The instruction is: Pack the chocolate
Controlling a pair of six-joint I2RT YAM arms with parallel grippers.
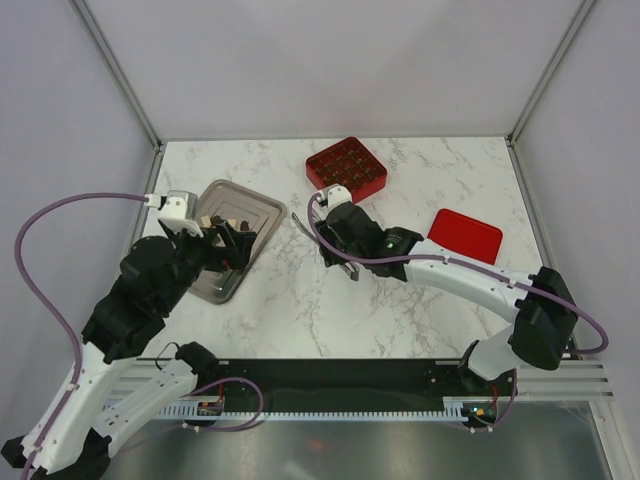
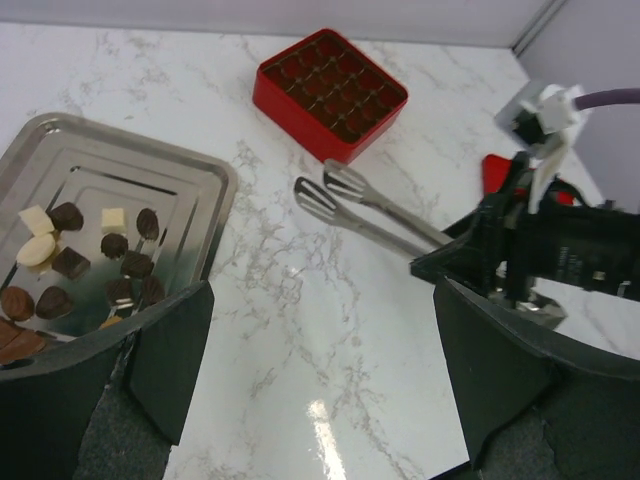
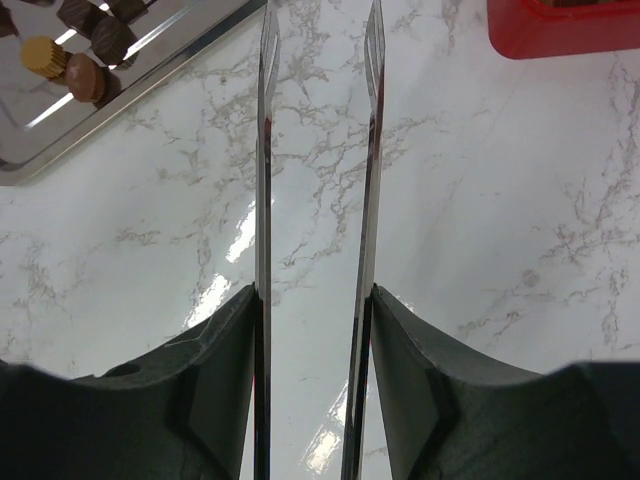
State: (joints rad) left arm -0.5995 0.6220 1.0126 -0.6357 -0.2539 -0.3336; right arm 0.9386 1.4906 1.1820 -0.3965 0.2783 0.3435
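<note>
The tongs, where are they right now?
In the overhead view, the tongs are held by the right hand near centre, tips between the metal tray and the red box.

Top view: the left arm covers the near part of the tray, hiding some of the chocolate; the box cells are too small to read. Left wrist view: the tray runs off the left edge, and the lid sits mostly behind the right arm. Right wrist view: tray and box are cropped at the top corners; the tongs disappear between the right jaws.
</note>
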